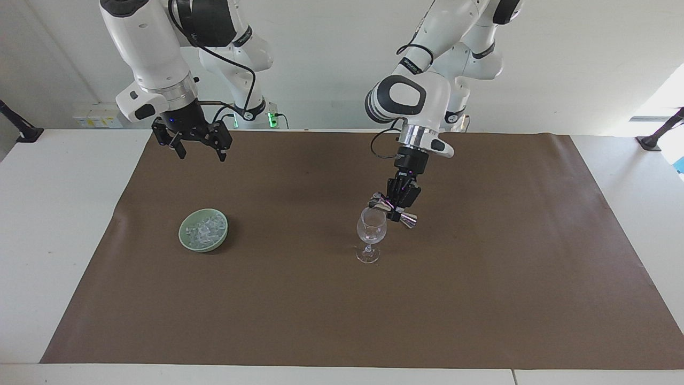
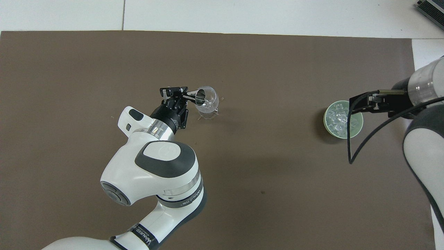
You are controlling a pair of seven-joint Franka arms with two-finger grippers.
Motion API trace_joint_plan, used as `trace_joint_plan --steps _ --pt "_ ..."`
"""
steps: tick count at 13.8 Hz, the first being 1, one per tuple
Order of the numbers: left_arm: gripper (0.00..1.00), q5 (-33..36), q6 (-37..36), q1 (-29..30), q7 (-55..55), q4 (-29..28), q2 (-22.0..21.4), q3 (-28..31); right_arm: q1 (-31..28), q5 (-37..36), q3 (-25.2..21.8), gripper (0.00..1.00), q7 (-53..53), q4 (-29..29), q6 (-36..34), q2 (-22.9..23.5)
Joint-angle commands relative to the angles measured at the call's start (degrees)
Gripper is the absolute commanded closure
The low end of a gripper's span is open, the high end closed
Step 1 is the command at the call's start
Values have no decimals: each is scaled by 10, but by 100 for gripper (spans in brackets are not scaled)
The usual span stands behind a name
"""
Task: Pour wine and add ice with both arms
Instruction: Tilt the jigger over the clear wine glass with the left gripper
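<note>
Your desk [image 1: 32, 224]: white top under a brown mat [image 1: 481, 299], plain white wall; no legible writing. L gripper [image 1: 398, 206] clamps a steel jigger [image 1: 394, 209] tipped over the glass [image 1: 371, 231] mid-mat. R gripper [image 1: 199, 145], jaws wide, hangs high over the mat near the ice [image 1: 204, 230] in the bowl [image 1: 185, 239].

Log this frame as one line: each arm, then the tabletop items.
left gripper: shut on jigger, tipped over wine glass | right gripper: open, waiting above mat | ice: in green bowl
</note>
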Motion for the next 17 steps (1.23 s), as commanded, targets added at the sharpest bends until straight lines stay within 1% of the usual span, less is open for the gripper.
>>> trace_joint_plan --steps 1,6,13,17 --pt "100 3 13 1 27 18 10 0 -4 6 2 0 -12 -8 -1 -7" --pt "100 3 14 1 82 18 10 1 -4 6 2 0 -12 -7 -2 -7" --pt "100 3 15 -4 116 23 11 1 -4 6 2 0 -12 -8 -1 -7" --pt "100 3 15 -5 165 23 11 3 -4 6 2 0 -12 -7 -2 -7"
